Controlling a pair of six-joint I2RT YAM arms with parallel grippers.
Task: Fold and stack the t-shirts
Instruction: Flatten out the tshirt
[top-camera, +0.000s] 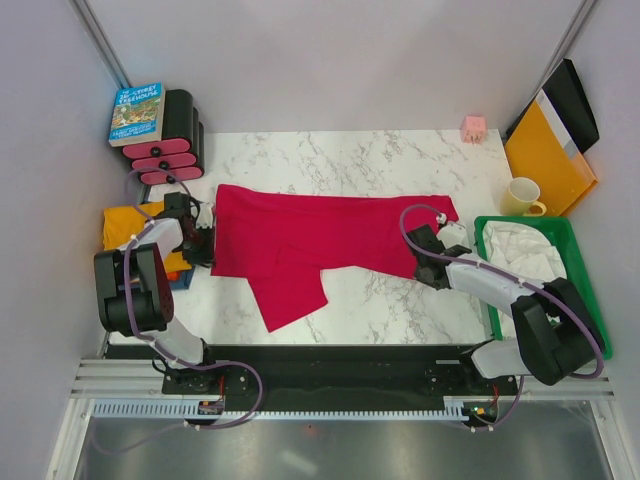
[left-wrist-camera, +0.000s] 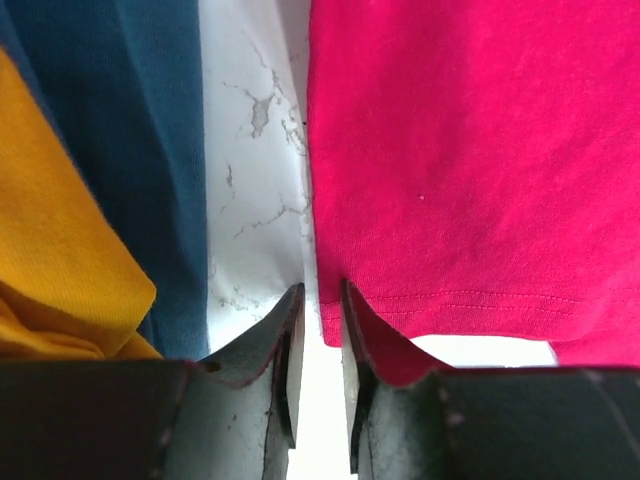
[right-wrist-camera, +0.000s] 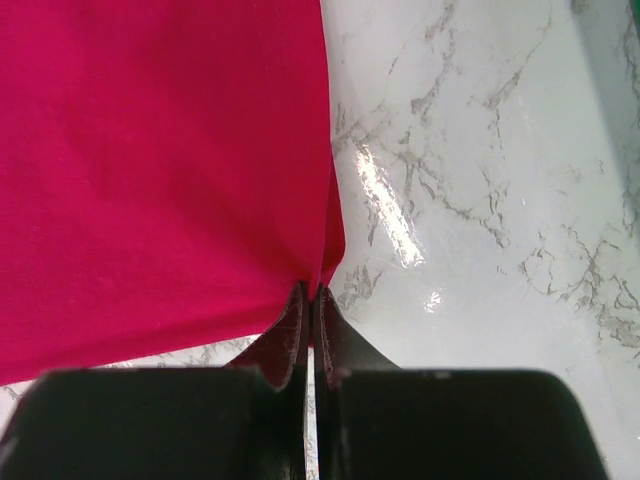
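From above, the red shirt lies spread across the marble, with my left gripper at its left edge and my right gripper at its right edge.
Left wrist: my fingers are a slit apart, marble showing between them and the red hem against one. The blue shirt and orange shirt lie beside.
Right wrist: my fingers are pinched together on the red shirt's edge.

Red tee: L edge under L gripper in top view; both wrist views cut it at the frame edges.
Blue tee: just a sliver in top view, rest under orange tee & L arm; cut by top edge at L wrist.
Orange tee: partly behind L arm; runs off L edge of wrist view.
L gripper: narrow gap, can't tell if cloth's in it.
R gripper: pinched bit of red tee hidden btw its 2 fingers.
Book: title too small to read.
Green bin: near corner behind R arm.
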